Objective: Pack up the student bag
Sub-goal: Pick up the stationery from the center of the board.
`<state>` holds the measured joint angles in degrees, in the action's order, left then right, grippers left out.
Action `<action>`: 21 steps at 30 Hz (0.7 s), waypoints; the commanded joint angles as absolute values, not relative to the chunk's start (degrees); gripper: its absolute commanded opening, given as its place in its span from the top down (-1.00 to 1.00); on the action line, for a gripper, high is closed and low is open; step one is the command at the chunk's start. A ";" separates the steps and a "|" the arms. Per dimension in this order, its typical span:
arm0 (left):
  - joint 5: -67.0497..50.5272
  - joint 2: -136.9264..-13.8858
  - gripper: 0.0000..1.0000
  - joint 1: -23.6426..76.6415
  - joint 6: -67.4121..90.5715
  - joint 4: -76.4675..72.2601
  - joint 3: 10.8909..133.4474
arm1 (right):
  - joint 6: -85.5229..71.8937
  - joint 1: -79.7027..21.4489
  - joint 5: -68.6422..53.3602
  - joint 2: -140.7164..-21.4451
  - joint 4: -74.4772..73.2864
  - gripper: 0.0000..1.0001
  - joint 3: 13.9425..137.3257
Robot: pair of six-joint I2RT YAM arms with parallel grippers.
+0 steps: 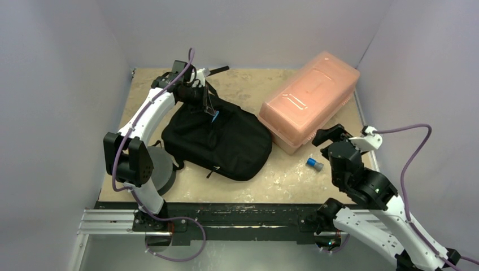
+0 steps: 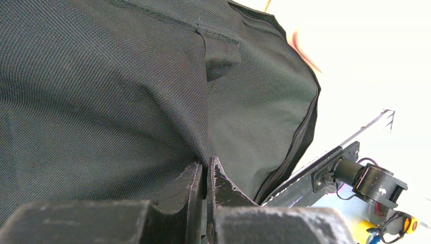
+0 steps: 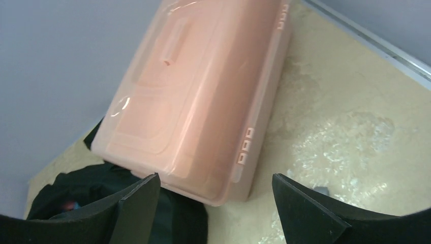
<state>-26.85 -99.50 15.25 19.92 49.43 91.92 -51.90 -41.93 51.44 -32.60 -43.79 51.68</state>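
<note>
The student bag point(image 1: 217, 141) is a black backpack lying flat in the middle of the table. My left gripper point(image 1: 208, 108) is at the bag's far top edge, shut on a fold of its fabric. In the left wrist view the fingers point(image 2: 193, 178) pinch the black cloth point(image 2: 101, 76) between them. A small blue bit point(image 1: 215, 118) shows by the fingertips. My right gripper point(image 1: 329, 137) is open and empty, hovering right of the bag near the pink box's front corner. In the right wrist view its wide-open gripper point(image 3: 216, 188) frames the box point(image 3: 198, 101) and the bag's edge point(image 3: 76, 198).
A translucent pink plastic box point(image 1: 309, 99) lies closed at the back right, touching the bag's right side. A small blue and grey cylinder point(image 1: 314, 164) lies on the table in front of it. A dark grey foam ring point(image 1: 164, 169) sits at the front left behind my left arm.
</note>
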 commanded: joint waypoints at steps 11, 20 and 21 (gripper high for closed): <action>-33.31 -96.51 1.00 16.61 20.91 47.53 93.16 | -50.35 -12.14 32.22 -40.25 -35.15 -0.65 41.23; -34.00 -95.50 1.00 16.57 21.01 47.40 93.25 | -54.14 5.71 14.59 -55.95 -39.29 -0.63 38.67; -34.01 -95.46 1.00 16.61 21.01 47.41 93.21 | -54.59 5.71 14.55 -57.41 -39.83 -0.63 38.64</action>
